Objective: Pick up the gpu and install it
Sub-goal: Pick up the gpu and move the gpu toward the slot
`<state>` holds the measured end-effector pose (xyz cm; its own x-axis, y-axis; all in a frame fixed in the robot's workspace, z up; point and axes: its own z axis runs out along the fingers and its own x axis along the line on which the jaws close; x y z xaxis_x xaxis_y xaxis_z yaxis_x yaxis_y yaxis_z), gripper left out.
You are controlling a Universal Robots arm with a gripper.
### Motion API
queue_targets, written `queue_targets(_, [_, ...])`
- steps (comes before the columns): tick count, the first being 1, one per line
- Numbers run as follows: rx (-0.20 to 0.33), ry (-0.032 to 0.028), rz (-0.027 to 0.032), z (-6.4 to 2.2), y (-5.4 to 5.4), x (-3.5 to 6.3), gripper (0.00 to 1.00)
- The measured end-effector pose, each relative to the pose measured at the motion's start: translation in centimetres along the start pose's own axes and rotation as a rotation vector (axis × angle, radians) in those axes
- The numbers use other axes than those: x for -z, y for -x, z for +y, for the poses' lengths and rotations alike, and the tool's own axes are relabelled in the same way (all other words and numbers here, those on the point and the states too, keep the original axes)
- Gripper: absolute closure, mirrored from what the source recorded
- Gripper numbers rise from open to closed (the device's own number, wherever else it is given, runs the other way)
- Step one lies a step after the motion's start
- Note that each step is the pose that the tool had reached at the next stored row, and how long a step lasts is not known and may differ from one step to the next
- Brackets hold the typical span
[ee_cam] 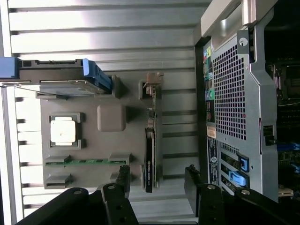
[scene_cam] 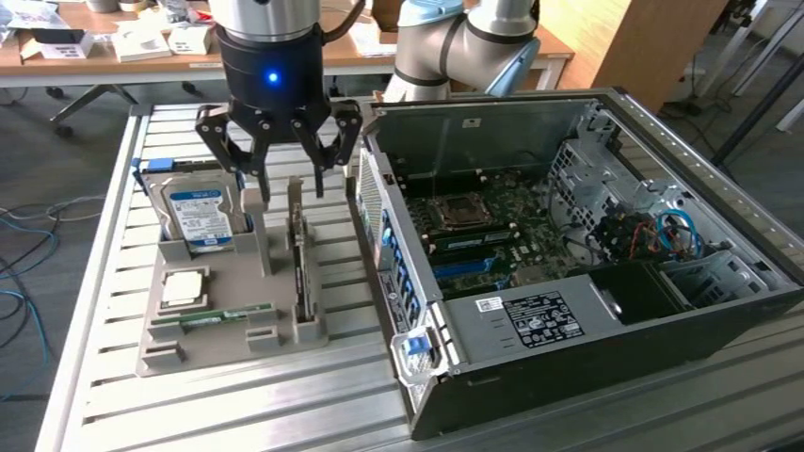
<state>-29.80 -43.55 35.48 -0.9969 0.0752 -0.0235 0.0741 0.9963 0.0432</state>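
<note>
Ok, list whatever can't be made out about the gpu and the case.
- gpu board face: edge-on in both views, standing in the tray.
- Label text inside the case: exterior view, too small to read.
- Case interior: wrist view, cut off by the picture edge.

- Exterior: high, tilted down across table (scene_cam: 188, 414), mid-range; parts tray (scene_cam: 226, 270) and open PC case (scene_cam: 566, 386) in frame.
- Wrist: straight down, closer; shares tray and case's rear panel.
</note>
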Motion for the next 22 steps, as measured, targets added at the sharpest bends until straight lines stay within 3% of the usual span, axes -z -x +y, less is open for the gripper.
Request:
queue_targets(6, [0.000,0.0000,0.0000,-0.02,-0.01,-0.52,0.41])
queue_targets(22, [0.000,0.0000,0.0000,-0.03,-0.02,-0.74,0.41])
